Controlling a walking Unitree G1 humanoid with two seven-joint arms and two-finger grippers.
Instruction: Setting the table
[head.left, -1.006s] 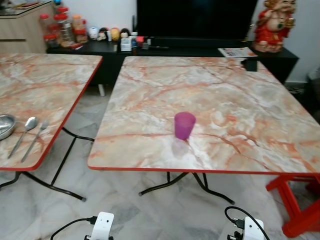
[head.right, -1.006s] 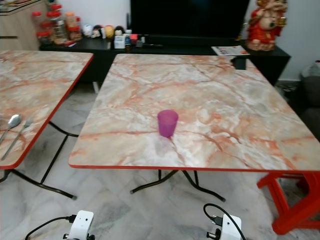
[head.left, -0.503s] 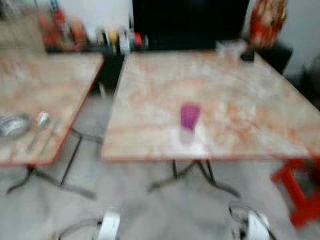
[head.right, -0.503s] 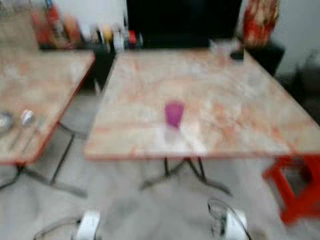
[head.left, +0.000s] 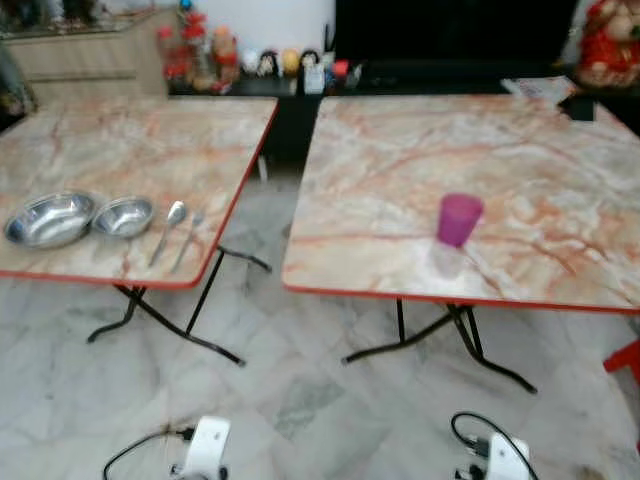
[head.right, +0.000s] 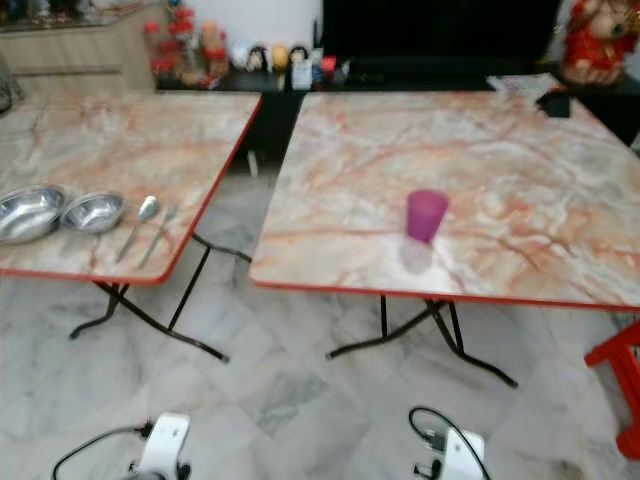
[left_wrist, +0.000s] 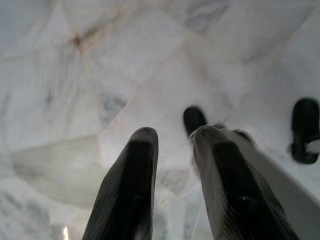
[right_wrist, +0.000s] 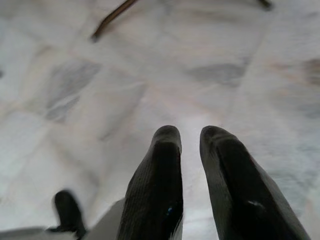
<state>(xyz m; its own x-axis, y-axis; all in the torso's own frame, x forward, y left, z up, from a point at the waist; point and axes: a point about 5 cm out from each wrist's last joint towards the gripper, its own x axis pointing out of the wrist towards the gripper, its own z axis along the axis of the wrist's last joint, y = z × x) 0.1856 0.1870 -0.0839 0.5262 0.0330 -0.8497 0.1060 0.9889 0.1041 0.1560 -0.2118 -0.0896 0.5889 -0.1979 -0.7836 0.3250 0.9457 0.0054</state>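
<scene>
A purple plastic cup (head.left: 459, 219) stands upright near the front edge of the right marble-top table (head.left: 420, 140). On the left marble-top table (head.left: 130, 140), near its front edge, lie two steel bowls side by side, a larger one (head.left: 50, 218) and a smaller one (head.left: 124, 215). Right of them lie a spoon (head.left: 170, 228) and a fork (head.left: 188, 238). Both arms hang low over the tiled floor, well short of the tables. My left gripper (left_wrist: 172, 134) and right gripper (right_wrist: 190, 132) point down at the floor, fingers close together with nothing between them.
A floor gap (head.left: 270, 300) separates the two tables, crossed by their black folding legs (head.left: 170, 325). A black TV cabinet (head.left: 300, 90) with jars and small figures lines the back wall. A red stool (head.right: 620, 370) stands under the right table's right side.
The camera has swung to the left, so the whole scene has shifted right. Both steel bowls on the left table are now in full view. No objects have moved.
</scene>
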